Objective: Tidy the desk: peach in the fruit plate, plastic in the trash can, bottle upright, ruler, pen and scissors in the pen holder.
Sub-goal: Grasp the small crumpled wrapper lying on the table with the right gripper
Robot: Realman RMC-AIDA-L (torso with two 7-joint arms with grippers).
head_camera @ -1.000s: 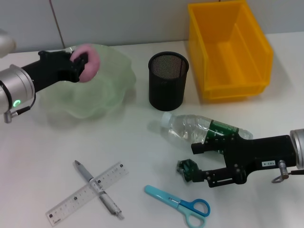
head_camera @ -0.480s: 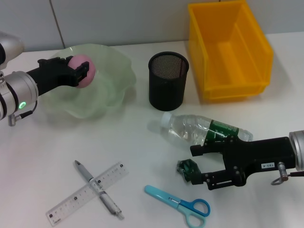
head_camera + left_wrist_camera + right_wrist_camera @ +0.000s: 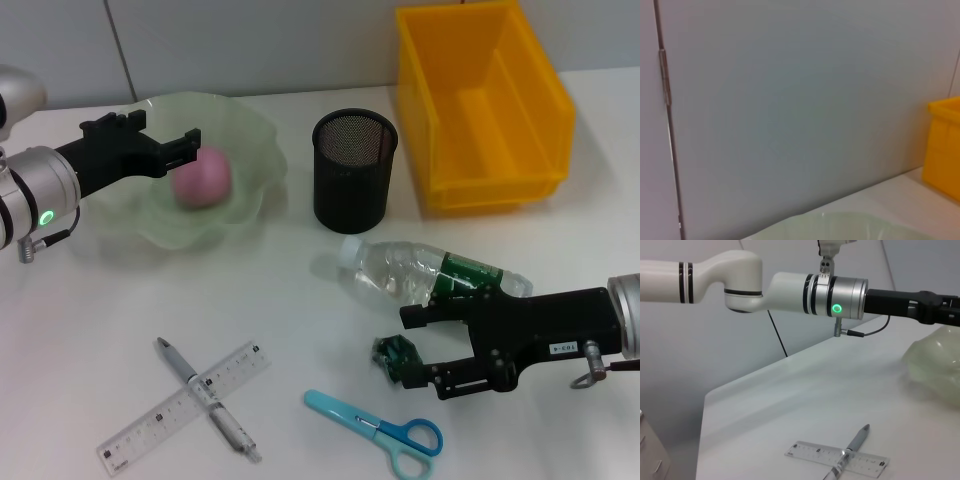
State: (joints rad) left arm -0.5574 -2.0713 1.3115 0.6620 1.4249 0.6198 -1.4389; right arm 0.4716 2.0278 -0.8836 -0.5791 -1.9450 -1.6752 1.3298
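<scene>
Peach (image 3: 202, 180) dropped into fruit plate (image 3: 250, 135), below open left pincer (image 3: 160, 147).

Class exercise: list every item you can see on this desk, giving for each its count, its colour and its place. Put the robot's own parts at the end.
peach: one, pink, in the fruit plate
fruit plate: one, pale green, far left
pen holder: one, black mesh, centre back
bin: one, yellow, far right
bottle: one, clear with green label, lying on its side
plastic: one, green scrap, on the table by the right gripper's fingertips
scissors: one, blue, near edge
ruler: one, clear, under the pen
pen: one, grey, across the ruler
left gripper: black, open above the plate
right gripper: black, open above the table
</scene>
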